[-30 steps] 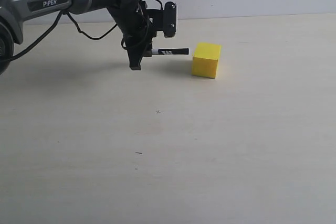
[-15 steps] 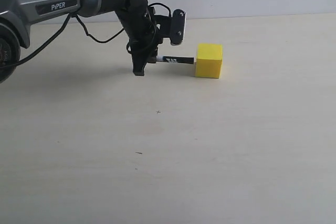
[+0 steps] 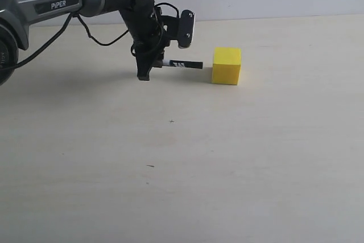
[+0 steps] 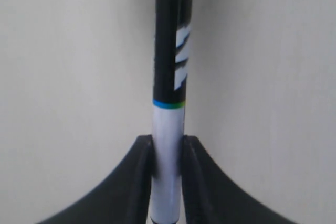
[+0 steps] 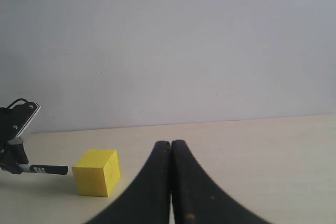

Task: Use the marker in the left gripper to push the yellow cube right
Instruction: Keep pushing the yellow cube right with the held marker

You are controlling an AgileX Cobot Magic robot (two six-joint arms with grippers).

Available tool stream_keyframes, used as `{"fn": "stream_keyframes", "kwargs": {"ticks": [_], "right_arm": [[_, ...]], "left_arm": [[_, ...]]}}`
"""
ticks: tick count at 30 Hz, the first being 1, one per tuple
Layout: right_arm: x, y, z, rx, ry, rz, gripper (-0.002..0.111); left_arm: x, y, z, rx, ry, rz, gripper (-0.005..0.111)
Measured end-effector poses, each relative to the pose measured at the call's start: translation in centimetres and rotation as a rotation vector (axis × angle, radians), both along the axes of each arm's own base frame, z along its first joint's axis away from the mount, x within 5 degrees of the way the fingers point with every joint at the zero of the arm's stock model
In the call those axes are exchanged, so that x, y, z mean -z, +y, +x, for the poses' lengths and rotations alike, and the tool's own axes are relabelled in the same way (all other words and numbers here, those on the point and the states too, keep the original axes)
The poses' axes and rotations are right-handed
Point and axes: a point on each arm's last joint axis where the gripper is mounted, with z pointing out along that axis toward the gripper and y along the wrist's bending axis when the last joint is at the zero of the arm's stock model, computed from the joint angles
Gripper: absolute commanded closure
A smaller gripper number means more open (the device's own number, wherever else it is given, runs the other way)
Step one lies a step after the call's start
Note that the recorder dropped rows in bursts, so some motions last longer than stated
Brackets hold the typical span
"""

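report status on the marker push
Left gripper shut on marker, held level. Tip just short of yellow cube, no contact. Right gripper shut, empty. Nothing in the cube's path.

You can read one marking: the brand word "PiPER", in light letters on a dark strip along the grey link of the left arm [image 3: 54, 5], in the exterior view. The marker [image 3: 183, 65] carries a black label [image 4: 173, 51] with white characters. In the left wrist view they show only as slanted white strokes, and in the exterior view as small marks. You cannot read them in either.
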Motion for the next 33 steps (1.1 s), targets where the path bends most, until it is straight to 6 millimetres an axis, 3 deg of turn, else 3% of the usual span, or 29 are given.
{"fn": "stream_keyframes", "kwargs": {"ticks": [7,16,25,33], "right_arm": [[0.0,0.0,0.0,0.000,0.000,0.000,0.108],[0.0,0.0,0.0,0.000,0.000,0.000,0.108],[0.0,0.0,0.0,0.000,0.000,0.000,0.108],[0.0,0.0,0.0,0.000,0.000,0.000,0.108]], "left_arm": [[0.0,0.6,0.5,-0.009,-0.015,0.005,0.107],[-0.3,-2.8,-1.0,0.063,-0.063,-0.033,0.107],[-0.1,-1.0,-0.3,-0.056,-0.021,-0.040,0.107],[-0.1,-1.3,-0.6,-0.113,0.003,-0.056,0.107]]}}
